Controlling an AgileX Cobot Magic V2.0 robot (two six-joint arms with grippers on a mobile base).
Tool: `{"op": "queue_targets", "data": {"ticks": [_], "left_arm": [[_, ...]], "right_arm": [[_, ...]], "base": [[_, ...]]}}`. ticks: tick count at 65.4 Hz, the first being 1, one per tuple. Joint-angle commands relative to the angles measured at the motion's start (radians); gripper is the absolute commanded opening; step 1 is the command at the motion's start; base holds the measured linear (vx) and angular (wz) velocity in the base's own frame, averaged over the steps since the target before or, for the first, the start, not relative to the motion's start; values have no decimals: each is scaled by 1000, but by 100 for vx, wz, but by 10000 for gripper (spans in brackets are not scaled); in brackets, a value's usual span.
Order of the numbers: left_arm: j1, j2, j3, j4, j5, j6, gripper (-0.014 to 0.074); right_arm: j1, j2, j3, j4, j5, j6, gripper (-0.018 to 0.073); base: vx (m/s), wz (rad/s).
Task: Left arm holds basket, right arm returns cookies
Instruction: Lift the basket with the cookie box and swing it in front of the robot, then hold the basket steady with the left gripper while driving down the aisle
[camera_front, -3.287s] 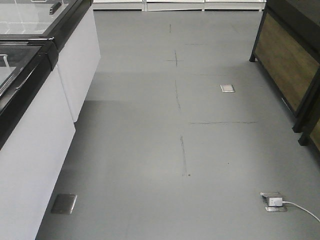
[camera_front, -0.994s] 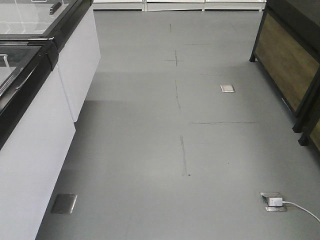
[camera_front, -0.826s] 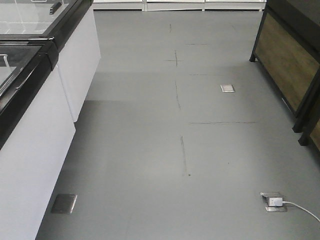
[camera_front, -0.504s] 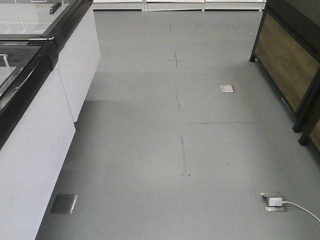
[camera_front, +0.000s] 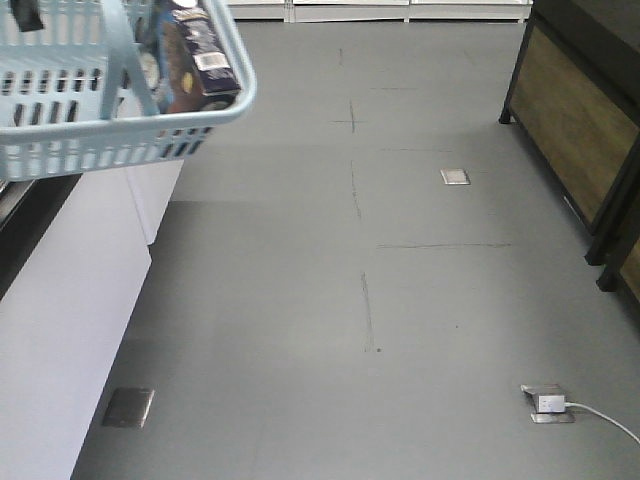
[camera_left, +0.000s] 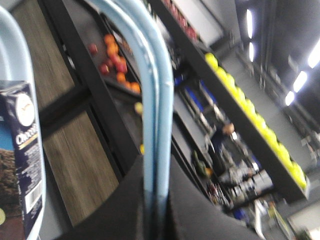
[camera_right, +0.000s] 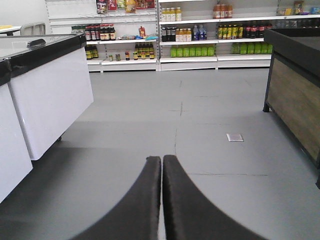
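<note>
The light-blue basket (camera_front: 90, 130) hangs in the top left of the front view, tilted, its looped handle (camera_front: 125, 50) rising out of frame. The dark navy cookies box (camera_front: 200, 60) stands inside it against the right wall. In the left wrist view my left gripper (camera_left: 156, 167) is shut on the basket handle (camera_left: 157, 100), and the cookies box (camera_left: 20, 165) shows at the left edge. My right gripper (camera_right: 161, 161) is shut with nothing in it, hanging over bare floor away from the basket. Only the tip of my left gripper shows in the front view.
A white chest freezer (camera_front: 60, 300) lines the left side. A wood-panelled display stand (camera_front: 580, 120) stands on the right. A floor socket with a white plug and cable (camera_front: 548, 403) lies at the lower right. Stocked shelves (camera_right: 190, 45) close the far end.
The basket with the cookies box has come into the front view at the top left, covering the freezer's glass lid. Before, only floor and fixtures showed.
</note>
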Motion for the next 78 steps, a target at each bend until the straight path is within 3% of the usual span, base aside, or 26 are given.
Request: {"op": "queue_targets", "data": {"ticks": [1, 7, 18, 42, 57, 78], "left_arm": [[-90, -50, 33, -94, -57, 22, -7], [-173, -60, 138, -158, -75, 73, -7], [-284, -87, 361, -305, -76, 279, -7], [-425, -171, 757, -306, -119, 479, -7], [-554, -199, 884, -306, -216, 494, -7], [-752, -199, 917, -306, -382, 485, -7]], "right_arm": [[-4, -9, 0, -3, -78, -2, -9], [-4, -9, 0, -3, -78, -2, -9], [-4, -9, 0, -3, -78, -2, -9], [-4, -10, 0, -3, -78, -2, -9], [-4, -10, 0, -3, -78, -2, -9], [-4, -10, 0, -3, -78, -2, -9]], "base": [[0, 0], [0, 0], [0, 0], [0, 0], [0, 0], [0, 0]]}}
